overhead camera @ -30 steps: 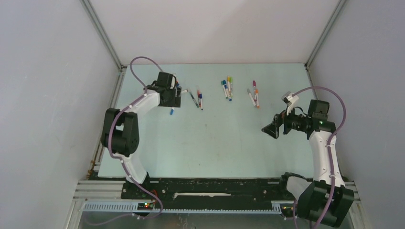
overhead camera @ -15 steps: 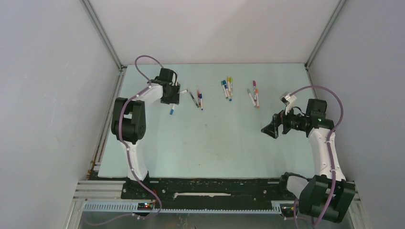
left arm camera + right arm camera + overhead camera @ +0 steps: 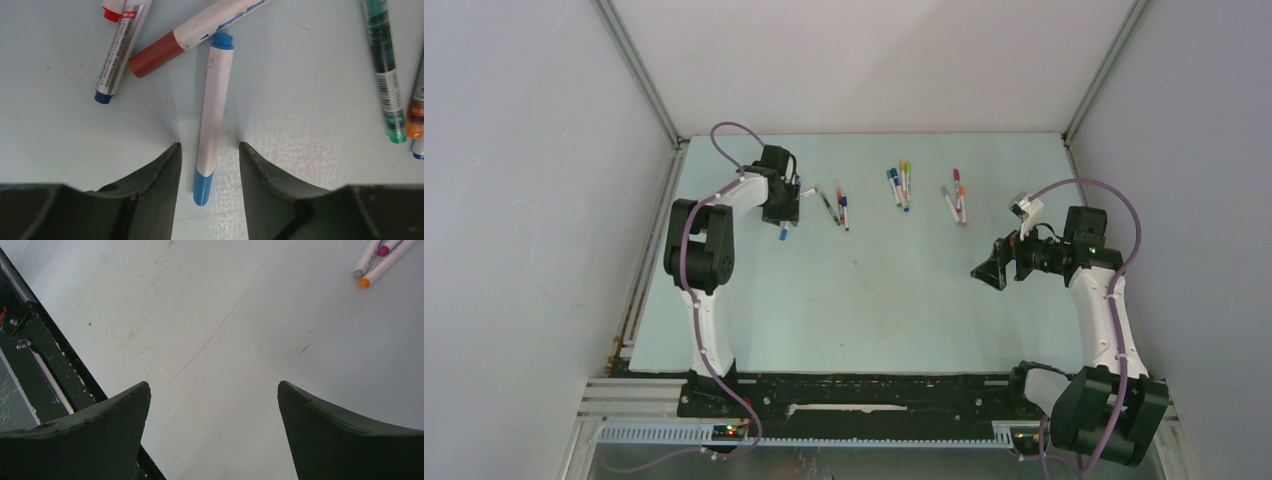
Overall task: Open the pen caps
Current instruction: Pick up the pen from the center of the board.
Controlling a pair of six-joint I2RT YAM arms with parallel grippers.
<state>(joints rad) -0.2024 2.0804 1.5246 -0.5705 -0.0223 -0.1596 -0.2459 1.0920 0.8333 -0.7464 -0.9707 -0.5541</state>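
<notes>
A white pen (image 3: 212, 110) with blue ends lies on the table, and its near blue cap (image 3: 202, 187) sits between my left gripper's fingers (image 3: 160, 180). My left gripper (image 3: 209, 147) is low over it and half open, with a gap showing on each side of the barrel. From above, this gripper (image 3: 782, 213) is at the table's far left, just beyond the blue cap (image 3: 784, 234). My right gripper (image 3: 986, 270) hovers wide open over bare table at the right, holding nothing. Two pens with a grey cap (image 3: 358, 274) and an orange cap (image 3: 365, 283) lie far ahead of it.
Capped pens lie in three clusters along the far side (image 3: 839, 207) (image 3: 900, 186) (image 3: 957, 200). Close to the left gripper are a brown-capped marker (image 3: 155, 60), a silver pen (image 3: 117, 55) and a green pen (image 3: 385, 65). The black front rail (image 3: 45, 360) borders the table.
My left gripper has come down over the blue-ended pen and its jaws have narrowed around it. The left elbow swung toward the far side. The right arm has hardly moved.
</notes>
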